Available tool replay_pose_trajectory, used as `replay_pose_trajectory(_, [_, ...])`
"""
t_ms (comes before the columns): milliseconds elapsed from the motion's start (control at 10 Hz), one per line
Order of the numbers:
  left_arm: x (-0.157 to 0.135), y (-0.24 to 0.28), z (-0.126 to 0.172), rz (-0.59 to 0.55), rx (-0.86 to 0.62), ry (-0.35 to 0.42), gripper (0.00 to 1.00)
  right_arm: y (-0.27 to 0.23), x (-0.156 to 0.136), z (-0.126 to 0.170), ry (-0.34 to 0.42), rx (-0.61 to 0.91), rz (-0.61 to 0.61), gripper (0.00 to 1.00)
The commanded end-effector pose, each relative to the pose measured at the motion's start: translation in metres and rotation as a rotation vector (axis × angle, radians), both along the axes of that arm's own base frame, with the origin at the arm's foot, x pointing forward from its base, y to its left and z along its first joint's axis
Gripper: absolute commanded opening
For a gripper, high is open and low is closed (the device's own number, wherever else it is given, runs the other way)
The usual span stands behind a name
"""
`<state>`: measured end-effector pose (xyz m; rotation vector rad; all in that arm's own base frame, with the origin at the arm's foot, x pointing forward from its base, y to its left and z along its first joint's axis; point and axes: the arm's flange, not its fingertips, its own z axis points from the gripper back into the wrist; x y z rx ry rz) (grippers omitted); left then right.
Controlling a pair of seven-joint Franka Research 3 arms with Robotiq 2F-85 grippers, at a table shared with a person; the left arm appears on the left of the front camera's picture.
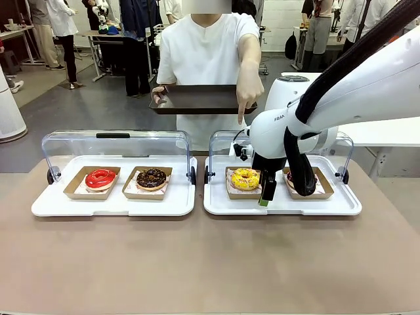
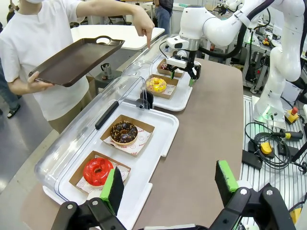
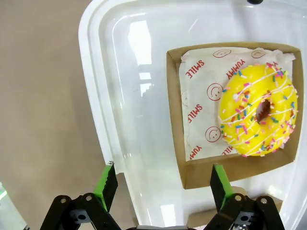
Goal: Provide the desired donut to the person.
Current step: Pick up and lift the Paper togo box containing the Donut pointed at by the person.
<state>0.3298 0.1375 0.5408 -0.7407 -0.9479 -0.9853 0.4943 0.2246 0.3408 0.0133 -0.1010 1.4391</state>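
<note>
The person stands at the far side with a dark tray in one hand. The other hand points a finger down at the yellow sprinkled donut. My right gripper hangs open just above the near right corner of that donut's cardboard box. In the right wrist view the open right gripper has nothing between its fingers, and the yellow donut lies ahead to the right. My left gripper is open and empty over the table's near left end.
The left white tray holds a red donut and a chocolate donut under an opened clear lid. On the right tray a dark donut is partly hidden by my right arm. The brown table lies bare in front.
</note>
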Motion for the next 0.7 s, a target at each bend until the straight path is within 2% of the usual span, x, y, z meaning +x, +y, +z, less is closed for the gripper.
replay_pose_trajectory(0, [0.0005,0.0016,0.0010,-0.008,-0.014,-0.022,1.00,0.0012,0.0076,-0.0054,0.006,0.033,0.008,1.00])
replay_pose_trajectory(500, [0.0005,0.0016,0.0010,-0.008,-0.014,-0.022,1.00,0.0013,0.0105,-0.0088,0.002,0.029,0.026,1.00])
replay_pose_trajectory(600, [0.0005,0.0016,0.0010,-0.008,-0.014,-0.022,1.00,0.0010,0.0104,-0.0092,-0.002,0.030,0.036,0.42])
